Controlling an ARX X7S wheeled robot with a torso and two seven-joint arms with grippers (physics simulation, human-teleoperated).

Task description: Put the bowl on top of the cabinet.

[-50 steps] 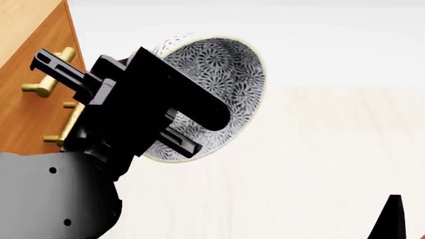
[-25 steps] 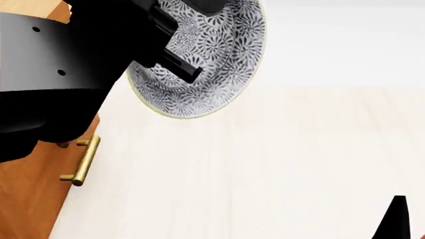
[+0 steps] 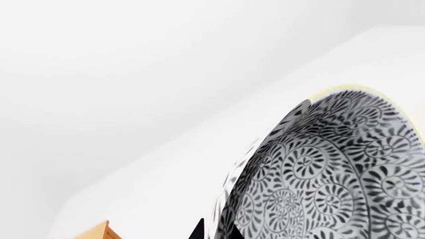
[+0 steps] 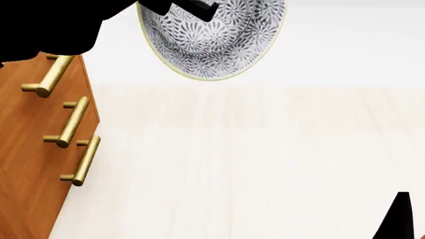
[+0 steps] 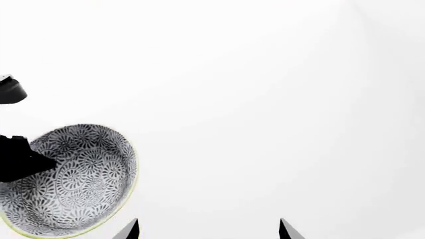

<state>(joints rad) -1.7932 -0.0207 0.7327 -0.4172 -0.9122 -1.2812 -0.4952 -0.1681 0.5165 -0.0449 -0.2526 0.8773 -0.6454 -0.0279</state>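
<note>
The bowl (image 4: 212, 40), white with a dense grey-black floral pattern, hangs tilted on its side high in the head view, above and to the right of the cabinet (image 4: 27, 149). My left gripper (image 3: 214, 231) is shut on the bowl's (image 3: 332, 174) rim, one dark finger on each side of the wall. The black left arm (image 4: 59, 25) fills the head view's upper left. The right wrist view shows the bowl (image 5: 73, 179) with the left gripper's fingers (image 5: 17, 162) on it. My right gripper (image 5: 208, 230) is open with nothing between its fingers, well apart from the bowl.
The cabinet's front carries brass bar handles (image 4: 66, 127). A corner of the cabinet (image 3: 96, 233) shows in the left wrist view. Pale wooden floor (image 4: 265, 164) stretches to the right, meeting a white wall (image 4: 352, 45). One right fingertip (image 4: 397, 216) pokes in at the head view's lower right.
My left arm has lifted the bowl higher, and in the head view the arm has slid up and left, uncovering the cabinet's drawer handles. The right gripper has barely moved.
</note>
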